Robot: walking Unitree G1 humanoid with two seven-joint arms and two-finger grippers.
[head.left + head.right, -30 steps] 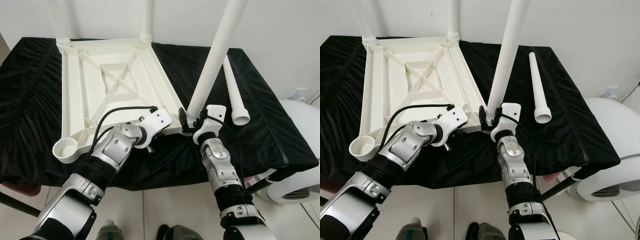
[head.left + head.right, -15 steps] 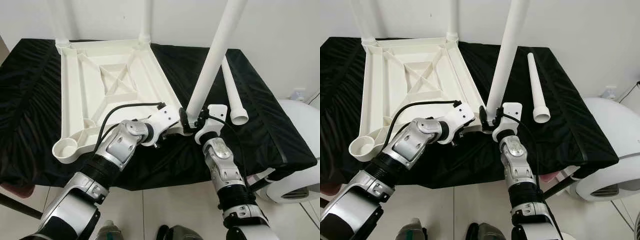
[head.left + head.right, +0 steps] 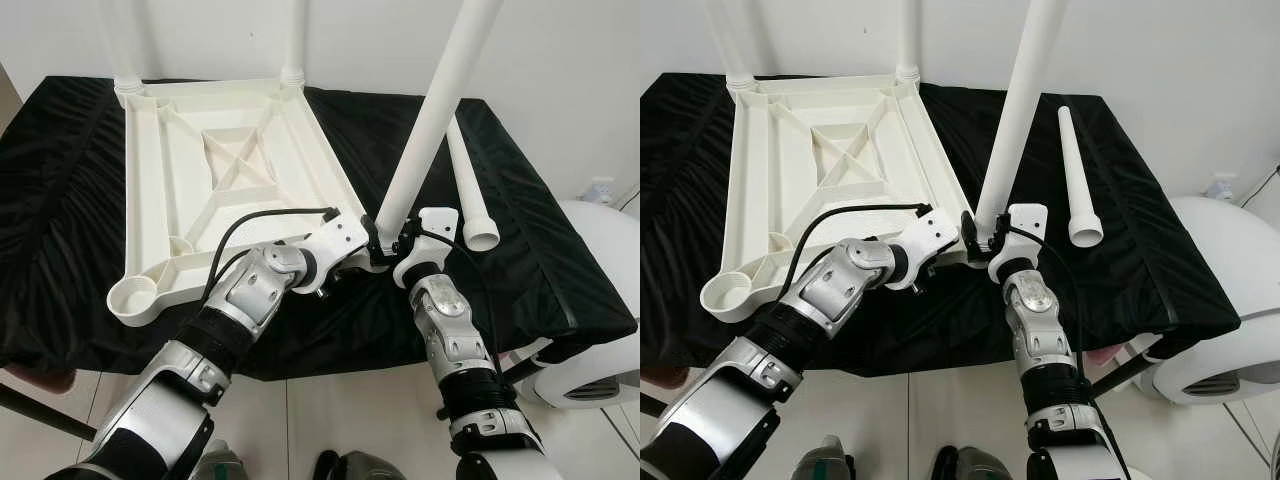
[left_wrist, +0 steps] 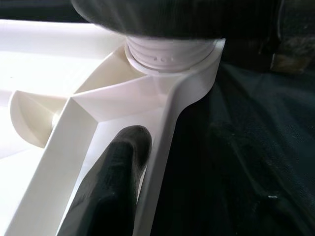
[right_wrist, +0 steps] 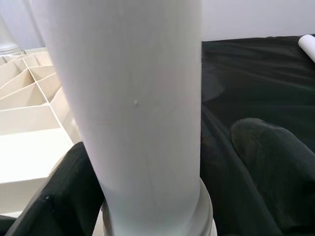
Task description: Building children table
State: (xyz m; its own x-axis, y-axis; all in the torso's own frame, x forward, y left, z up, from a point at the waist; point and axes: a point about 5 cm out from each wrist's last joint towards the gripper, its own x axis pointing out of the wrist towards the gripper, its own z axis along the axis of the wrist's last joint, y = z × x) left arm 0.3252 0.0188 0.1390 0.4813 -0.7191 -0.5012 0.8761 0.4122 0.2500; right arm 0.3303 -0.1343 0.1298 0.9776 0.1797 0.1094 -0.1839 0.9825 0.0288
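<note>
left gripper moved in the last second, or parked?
Yes. The left gripper has slid along the near edge of the white tabletop toward the robot's right, up to the corner where the right gripper's open fingers stand around the upright leg.

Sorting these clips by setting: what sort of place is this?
Probably a plain indoor room used as an assembly workspace. A black cloth-covered table stands against a bare white wall, the floor is pale tile, and an upturned white plastic tabletop with a loose leg lies on the cloth.

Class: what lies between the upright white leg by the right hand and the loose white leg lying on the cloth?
Only bare black cloth separates the upright white plastic leg from the loose white plastic leg, seen in both eye views.
</note>
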